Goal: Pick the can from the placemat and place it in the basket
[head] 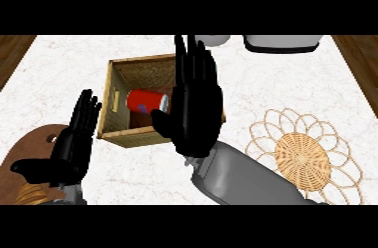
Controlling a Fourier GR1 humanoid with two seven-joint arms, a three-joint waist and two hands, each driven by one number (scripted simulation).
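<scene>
Marble desk (88, 57) carries the basket (118, 99) at ten o'clock of the placemat (303, 152), the can (148, 101) lying inside. Right hand (193, 107) hovers over it, fingers straight, apparently just released; left hand (70, 142) rests open at eight o'clock.

The can (145, 101) lies in the basket (115, 94), left of the placemat (304, 153).

A brown wooden board (33, 147) lies on the white marbled table (66, 67), partly under the left hand. Beyond the right hand's fingertips, at the table's far edge, stand two pale grey objects (283, 43), only partly visible.
</scene>
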